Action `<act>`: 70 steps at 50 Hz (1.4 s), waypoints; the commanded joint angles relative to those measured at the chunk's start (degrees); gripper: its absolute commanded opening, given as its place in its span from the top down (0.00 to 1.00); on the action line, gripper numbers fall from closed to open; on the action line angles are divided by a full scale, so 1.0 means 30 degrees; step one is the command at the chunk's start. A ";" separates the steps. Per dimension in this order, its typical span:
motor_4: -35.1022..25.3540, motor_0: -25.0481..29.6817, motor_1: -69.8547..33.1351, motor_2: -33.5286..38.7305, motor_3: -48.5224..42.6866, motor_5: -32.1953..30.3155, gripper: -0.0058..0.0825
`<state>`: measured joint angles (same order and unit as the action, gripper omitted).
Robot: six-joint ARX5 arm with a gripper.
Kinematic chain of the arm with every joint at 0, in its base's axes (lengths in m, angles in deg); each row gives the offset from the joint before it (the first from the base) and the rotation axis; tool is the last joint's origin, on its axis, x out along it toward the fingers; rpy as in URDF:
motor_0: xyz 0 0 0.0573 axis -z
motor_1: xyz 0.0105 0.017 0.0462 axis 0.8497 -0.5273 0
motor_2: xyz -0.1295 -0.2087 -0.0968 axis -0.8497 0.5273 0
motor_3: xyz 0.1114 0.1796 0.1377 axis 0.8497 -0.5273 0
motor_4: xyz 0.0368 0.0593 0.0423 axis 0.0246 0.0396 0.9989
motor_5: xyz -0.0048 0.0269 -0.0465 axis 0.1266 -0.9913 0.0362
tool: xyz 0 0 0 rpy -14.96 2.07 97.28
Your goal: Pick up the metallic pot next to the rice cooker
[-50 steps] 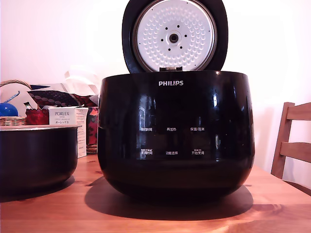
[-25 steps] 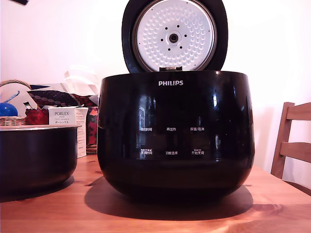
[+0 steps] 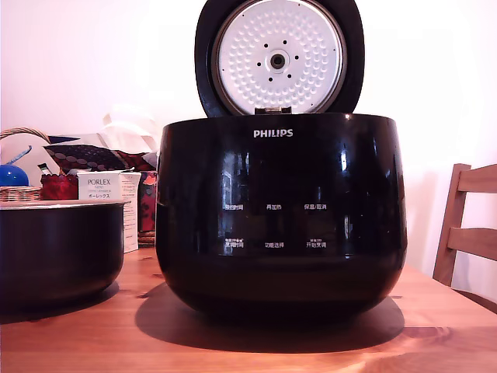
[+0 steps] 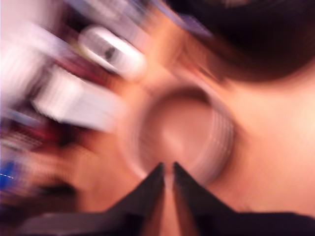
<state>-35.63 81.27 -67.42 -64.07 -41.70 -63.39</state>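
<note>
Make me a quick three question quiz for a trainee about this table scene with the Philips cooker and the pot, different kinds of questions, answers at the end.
1. True or false: the round lid with the dimpled silver inner plate on the large glossy black PHILIPS rice cooker stands open.
2. In the exterior view, the smaller dark round pot with the pale rim sits on which side of the cooker? A) left B) right C) behind it
3. Fill in: in the blurred wrist view the gripper hangs above the pot with its dark fingers nearly ____.

Key: 1 true; 2 A; 3 together, with only a thin gap showing and nothing between them.
</note>
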 commanded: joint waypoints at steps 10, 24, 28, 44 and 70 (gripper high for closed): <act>0.0379 -0.0073 -0.1428 -0.0022 -0.1013 -0.0729 0.39; 0.0685 -0.0058 -0.3767 -0.0036 -0.1355 -0.3075 0.36; 0.0561 -0.0058 -0.4583 -0.0044 -0.1464 -0.3162 0.36; 0.0350 -0.0168 -0.8262 -0.1100 -0.1421 -0.4816 0.36; -0.0488 -0.1173 -1.1431 -0.1523 0.0138 -0.6462 0.36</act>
<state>-36.35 78.01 -100.51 -68.66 -41.92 -82.45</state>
